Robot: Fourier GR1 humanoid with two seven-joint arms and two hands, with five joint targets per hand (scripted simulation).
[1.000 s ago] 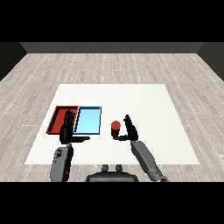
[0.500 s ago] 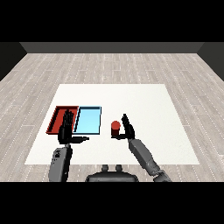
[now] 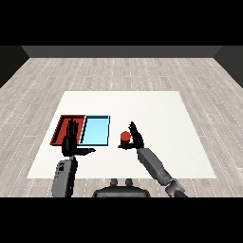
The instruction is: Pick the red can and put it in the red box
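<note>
We see the red can [image 3: 125, 137] standing on the white table [image 3: 156, 118], a little to the right of the light blue tray [image 3: 96, 130], with our right hand [image 3: 136, 137] touching its right side, fingers straight, not curled round it. The red tray [image 3: 63, 126] touches the blue tray's left side, and our left hand [image 3: 71, 142] hangs over its near edge, fingers straight, holding nothing.

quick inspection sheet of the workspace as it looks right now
surface: white table on a grey plank floor.
job's things: red can upright on the table, right of the trays, not in either. red tray and light blue tray side by side, red one on the left.
clutter: nothing seen.
robot hands: right robot hand beside the red can, fingers straight, thumb in front of it, not curled round it. left robot hand raised over the near edge of the red tray, fingers straight, holding nothing.
cables: nothing seen.
surroundings: dark wall behind the floor.
</note>
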